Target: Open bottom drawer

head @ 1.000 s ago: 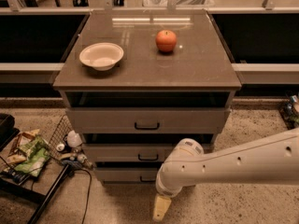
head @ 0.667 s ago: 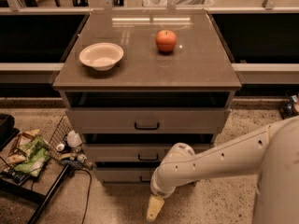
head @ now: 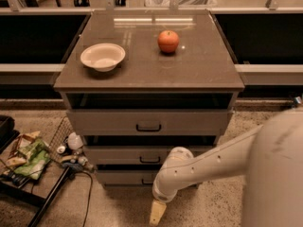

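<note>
We see the gripper [head: 157, 213] low at 6 o'clock, pointing down at the floor [head: 118, 207], just in front of the cabinet's [head: 75, 103] foot. We cannot tell how far open it is, but it holds nothing. The bottom drawer [head: 124, 177] lies at its 11 o'clock, close by, beneath the middle drawer [head: 118, 155]. The arm [head: 203, 160], reaching in from 3 o'clock, covers the drawer's right part. On the tabletop [head: 203, 70] a bowl [head: 102, 56] sits at 10 o'clock and an apple [head: 168, 41] at 12, well apart.
</note>
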